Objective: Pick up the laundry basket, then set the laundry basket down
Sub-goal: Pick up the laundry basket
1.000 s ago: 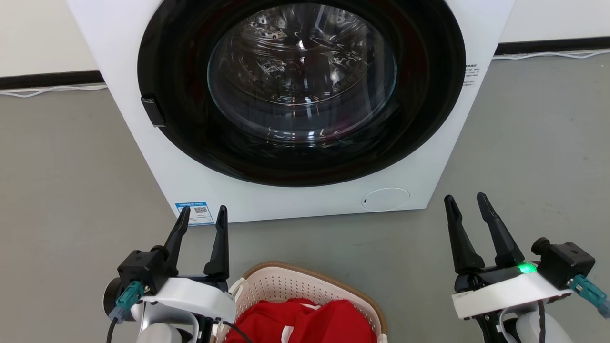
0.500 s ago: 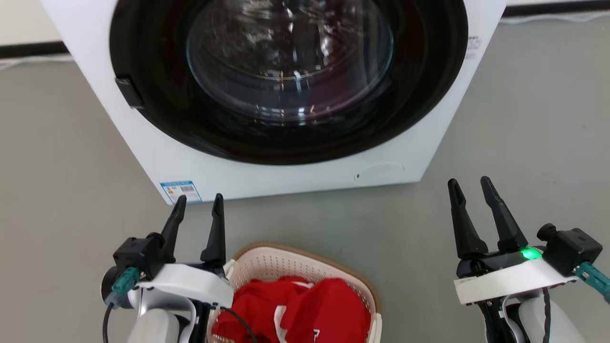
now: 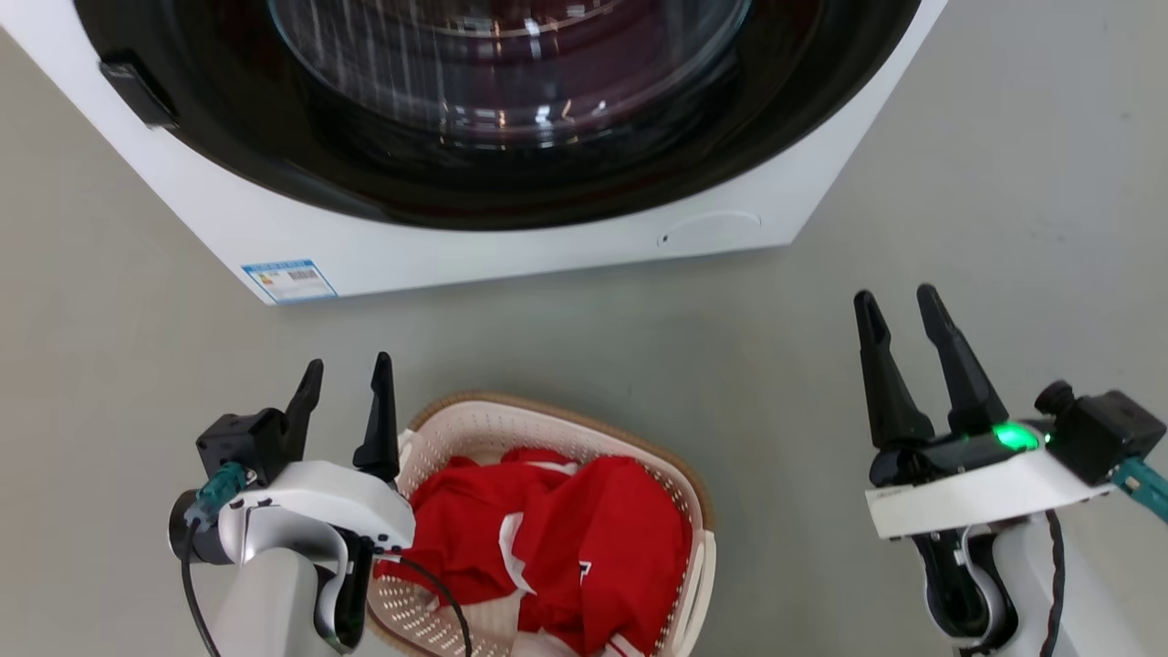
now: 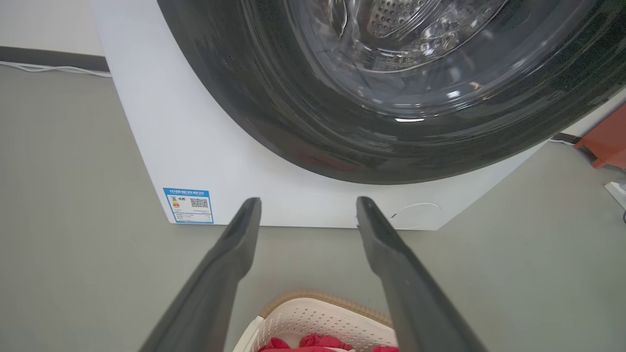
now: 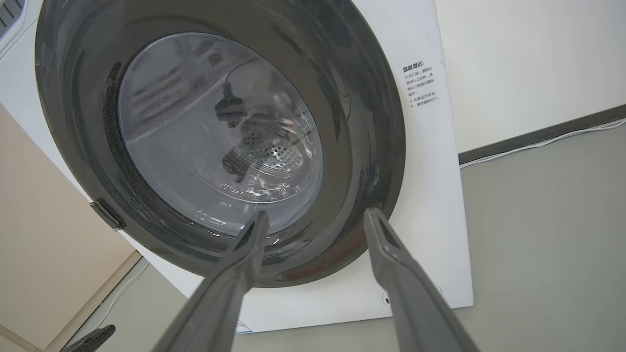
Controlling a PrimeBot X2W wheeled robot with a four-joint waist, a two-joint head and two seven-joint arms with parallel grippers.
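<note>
View tipped downward | laundry basket [image 3: 538,422] perforated cream plastic, brown woven rim

Washing machine [image 4: 161,146] front, lower left corner: blue-bordered sticker [image 4: 188,205], QR code, print too small to read. Right edge: Chinese notice [image 5: 420,84], headed 温馨提示, rest illegible

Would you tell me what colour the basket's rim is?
The woven-look rim of the cream perforated plastic laundry basket is brown; head view shows it best.
</note>
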